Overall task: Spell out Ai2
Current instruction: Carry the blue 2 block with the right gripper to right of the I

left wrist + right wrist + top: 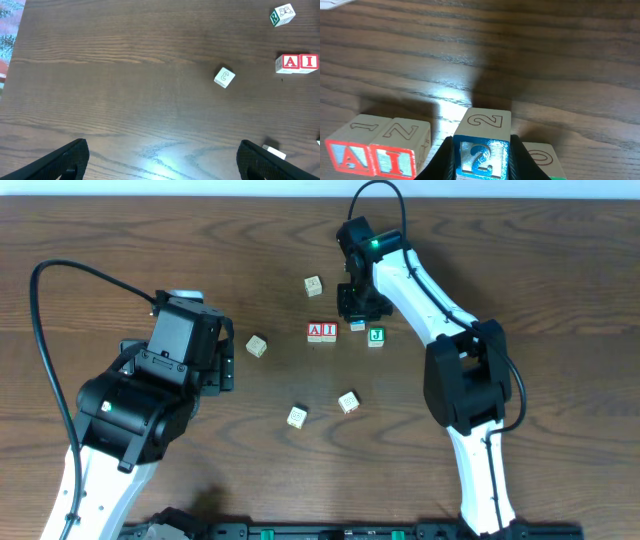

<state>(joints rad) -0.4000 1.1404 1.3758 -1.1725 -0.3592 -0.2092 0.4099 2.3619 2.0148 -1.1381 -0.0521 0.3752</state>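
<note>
Your dark wooden table [150, 240] carries everything. Your left arm [120, 415] sits at the near left of the overhead view. The left gripper [164, 155] is spread wide above bare wood, and nothing lies between its fingers. Your right arm [440, 330] reaches in from the right side to the middle of the table. There the right gripper [481, 159] is drawn in narrow and clamped on the small wooden cube with a blue-framed "2" [487, 122], one black finger against each side face. Your wrist view does not show whether that cube rests on the wood or is held just above it.

Just left of it, with a small gap, stand the small wooden cube with a red-framed "A" [350, 152] and the small wooden cube with a red-framed "I" [397, 155]. They touch side by side and read "AI". The "2" sits roughly level with them. The small wooden cube with a green "J" [375, 336] is close on the other side of the "2". Four pale wooden cubes lie scattered around: one beyond the row [313, 285], one to its left [257, 346], and two nearer you [297, 416] [348, 401].
</note>
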